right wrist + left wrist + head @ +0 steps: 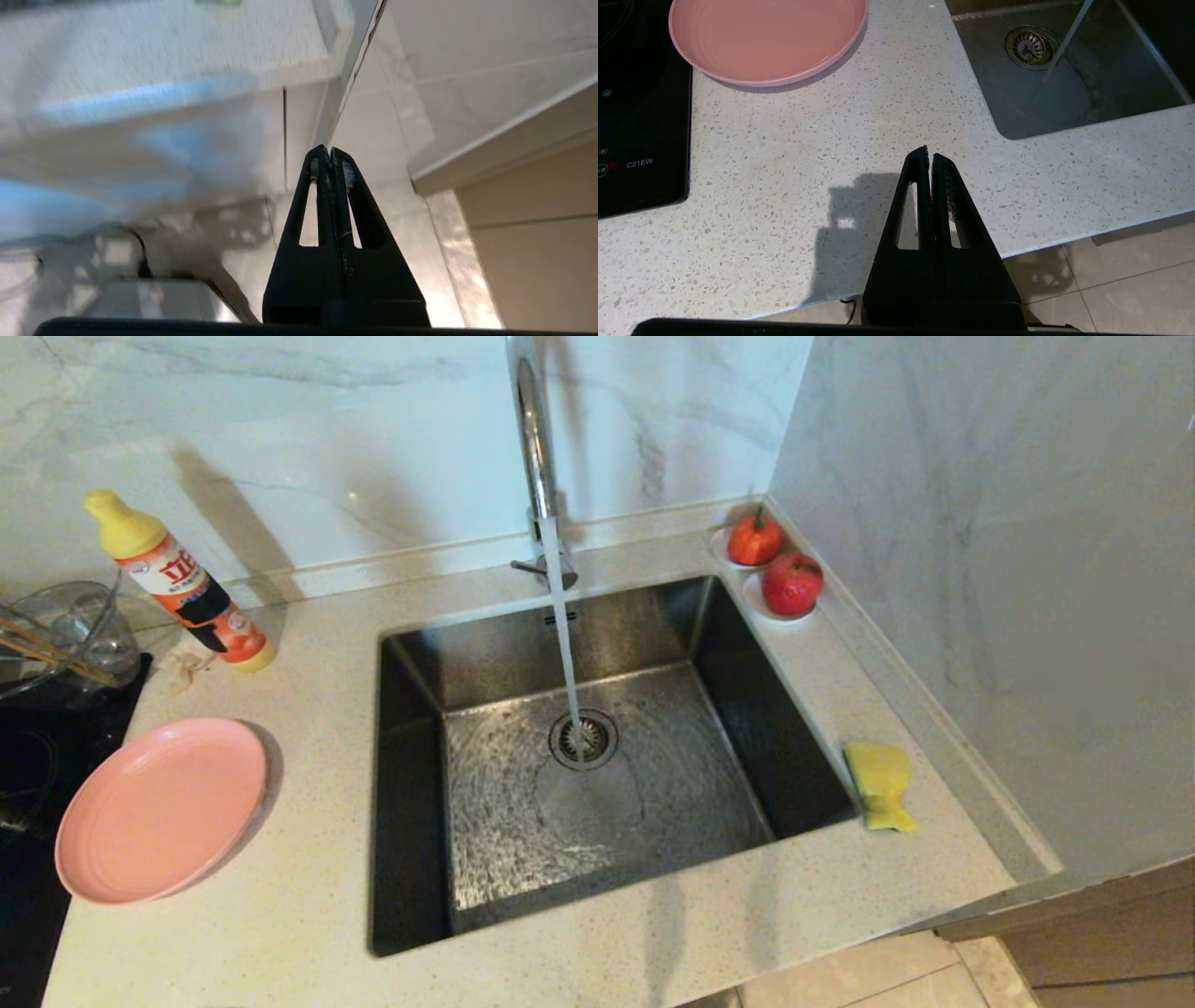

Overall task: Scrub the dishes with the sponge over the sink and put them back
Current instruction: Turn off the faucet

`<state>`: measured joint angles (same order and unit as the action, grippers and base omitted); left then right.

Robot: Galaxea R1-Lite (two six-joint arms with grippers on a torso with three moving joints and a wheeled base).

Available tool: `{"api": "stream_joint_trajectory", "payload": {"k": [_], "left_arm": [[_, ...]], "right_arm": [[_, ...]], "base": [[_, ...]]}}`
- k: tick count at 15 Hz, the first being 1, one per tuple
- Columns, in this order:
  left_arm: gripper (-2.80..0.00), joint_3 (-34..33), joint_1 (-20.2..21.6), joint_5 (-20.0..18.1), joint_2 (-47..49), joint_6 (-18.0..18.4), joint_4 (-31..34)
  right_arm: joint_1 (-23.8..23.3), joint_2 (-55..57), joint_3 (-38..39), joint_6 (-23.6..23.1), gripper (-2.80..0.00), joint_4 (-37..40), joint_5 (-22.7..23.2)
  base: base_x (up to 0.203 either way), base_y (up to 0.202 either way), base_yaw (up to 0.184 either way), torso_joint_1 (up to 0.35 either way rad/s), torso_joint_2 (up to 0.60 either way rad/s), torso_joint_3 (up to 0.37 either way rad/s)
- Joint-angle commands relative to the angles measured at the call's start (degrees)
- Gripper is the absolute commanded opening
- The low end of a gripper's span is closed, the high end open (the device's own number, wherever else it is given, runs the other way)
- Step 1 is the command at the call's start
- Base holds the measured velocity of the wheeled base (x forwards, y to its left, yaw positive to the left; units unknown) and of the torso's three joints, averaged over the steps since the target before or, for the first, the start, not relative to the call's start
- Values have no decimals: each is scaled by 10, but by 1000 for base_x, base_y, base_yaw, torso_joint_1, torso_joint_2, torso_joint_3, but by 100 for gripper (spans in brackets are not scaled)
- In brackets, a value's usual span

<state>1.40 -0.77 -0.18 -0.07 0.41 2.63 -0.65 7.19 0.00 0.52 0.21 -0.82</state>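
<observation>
Both our left gripper (929,156) and right gripper (325,150) are closed on nothing, so scrubbing hasn't begun: plate (159,809) lower left, sponge (879,784) right of the sink (597,896).

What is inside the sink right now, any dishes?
No dishes. The sink holds only its strainer drain and running water spreading over the floor. Its near wall is hidden below the counter edge.

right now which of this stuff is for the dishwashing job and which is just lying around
For the job:
pink plate, on the counter left of the sink
sponge, on the counter right of the sink
sink, water running from the faucet
chopsticks, in the glass bowl

Lying about:
soap bottle
glass bowl
small pumpkin and red apple
cooktop
</observation>
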Motion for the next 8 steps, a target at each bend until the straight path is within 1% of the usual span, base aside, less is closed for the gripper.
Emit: {"api": "stream_joint_trajectory", "payload": {"k": [1,3,8], "left_arm": [[-280,0,0,0,-1,0,0],[-280,0,0,0,-2,0,0],[-280,0,0,0,-2,0,0]], "right_arm": [[2,-47,1,3,-280,-2,-1],[2,-70,0,8,-280,-1,-1],[2,-70,0,7,-280,-1,-1]], "base": [[0,0,0,0,0,0],[0,0,0,0,0,0],[0,0,0,0,0,0]]}}
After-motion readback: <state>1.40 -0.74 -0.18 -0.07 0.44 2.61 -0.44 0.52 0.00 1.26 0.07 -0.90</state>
